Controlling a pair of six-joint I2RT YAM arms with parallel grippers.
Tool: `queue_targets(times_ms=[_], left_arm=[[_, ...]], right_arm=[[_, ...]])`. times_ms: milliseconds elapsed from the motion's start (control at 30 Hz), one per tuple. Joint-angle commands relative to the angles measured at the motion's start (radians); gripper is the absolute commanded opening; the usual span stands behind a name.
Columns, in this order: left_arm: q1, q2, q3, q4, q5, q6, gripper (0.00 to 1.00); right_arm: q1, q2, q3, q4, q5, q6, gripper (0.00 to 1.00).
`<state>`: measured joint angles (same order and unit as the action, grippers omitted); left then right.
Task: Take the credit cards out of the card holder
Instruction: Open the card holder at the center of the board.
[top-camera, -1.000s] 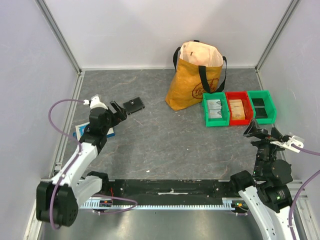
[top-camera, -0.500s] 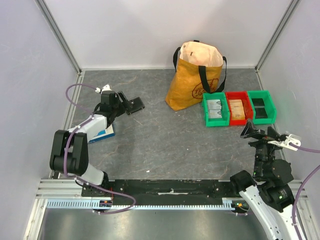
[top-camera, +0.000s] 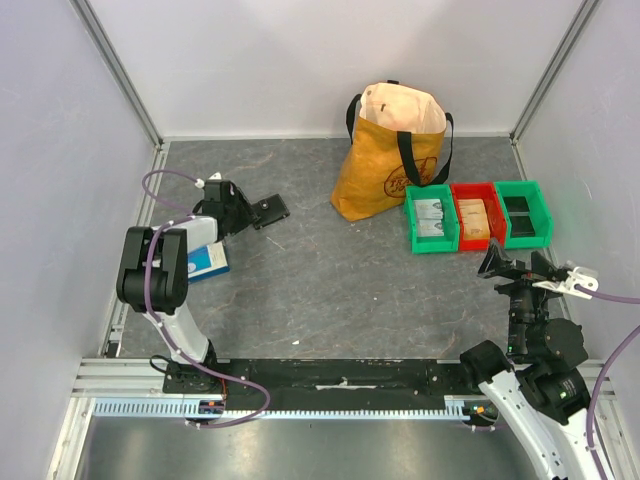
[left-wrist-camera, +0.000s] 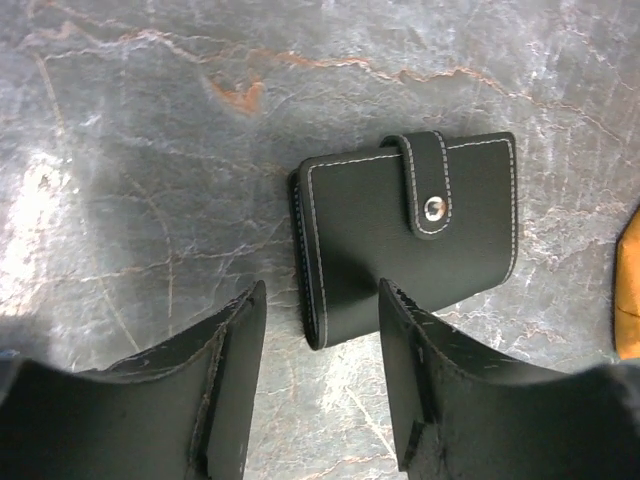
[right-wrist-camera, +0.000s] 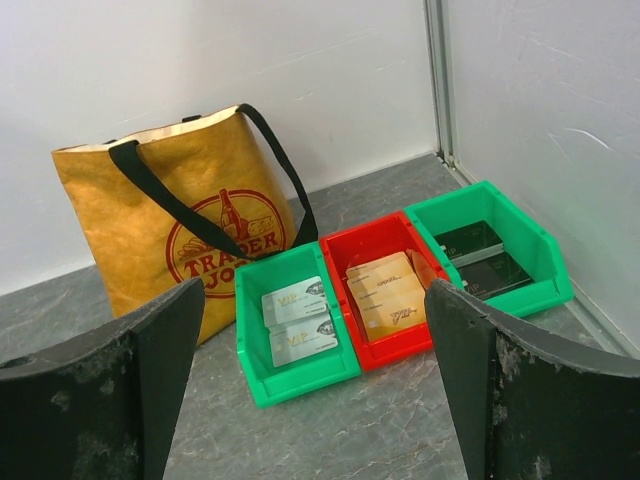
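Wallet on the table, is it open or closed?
Closed. The wallet is folded flat, its strap snapped down by the silver stud.

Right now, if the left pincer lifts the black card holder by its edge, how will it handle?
Probably fairly stiff: the card holder lies flat and looks snapped shut by its strap. Likely light, being thin. Flush on the table, it may slide before the open left pincer grips.
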<state>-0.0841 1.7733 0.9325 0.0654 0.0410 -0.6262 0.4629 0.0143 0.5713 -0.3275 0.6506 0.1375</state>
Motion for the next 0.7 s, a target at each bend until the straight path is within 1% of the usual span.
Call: queue_targets(times_ms=[0,67,133,233,267,300,333,433,467,600,667], left_arm=[[0.006,0.037,0.031,0.063,0.068,-0.036,0.54],[0.006,0.046,0.023,0.086,0.080,-0.052,0.52],[0.006,0.052,0.012,0.109,0.095,-0.070,0.47],[0.006,0.063,-0.001,0.131,0.108,-0.090,0.45],[0.004,0.067,-0.006,0.139,0.108,-0.095,0.40],[0.006,0.064,-0.011,0.152,0.109,-0.090,0.32],[0.006,0.064,-0.017,0.157,0.108,-0.092,0.21],[0.006,0.052,-0.026,0.163,0.131,-0.087,0.03],[0.006,0.046,-0.035,0.172,0.138,-0.084,0.02],[-0.003,0.034,-0.073,0.224,0.186,-0.064,0.02],[-0.017,0.049,-0.061,0.225,0.221,-0.058,0.02]], right_arm=[[0.006,-0.008,0.029,0.001,-0.020,-0.019,0.98],[0.005,-0.008,0.030,0.001,-0.022,-0.021,0.98],[0.006,-0.008,0.030,-0.001,-0.022,-0.021,0.98],[0.006,-0.008,0.030,-0.001,-0.023,-0.021,0.98],[0.006,-0.008,0.030,0.001,-0.026,-0.022,0.98],[0.006,-0.008,0.030,-0.001,-0.026,-0.021,0.98],[0.006,-0.010,0.030,-0.002,-0.028,-0.019,0.98],[0.005,-0.010,0.029,-0.001,-0.042,-0.019,0.98],[0.006,-0.008,0.030,-0.002,-0.052,-0.021,0.98],[0.006,-0.008,0.035,-0.005,-0.065,-0.016,0.98],[0.006,-0.008,0.038,-0.007,-0.080,-0.018,0.98]])
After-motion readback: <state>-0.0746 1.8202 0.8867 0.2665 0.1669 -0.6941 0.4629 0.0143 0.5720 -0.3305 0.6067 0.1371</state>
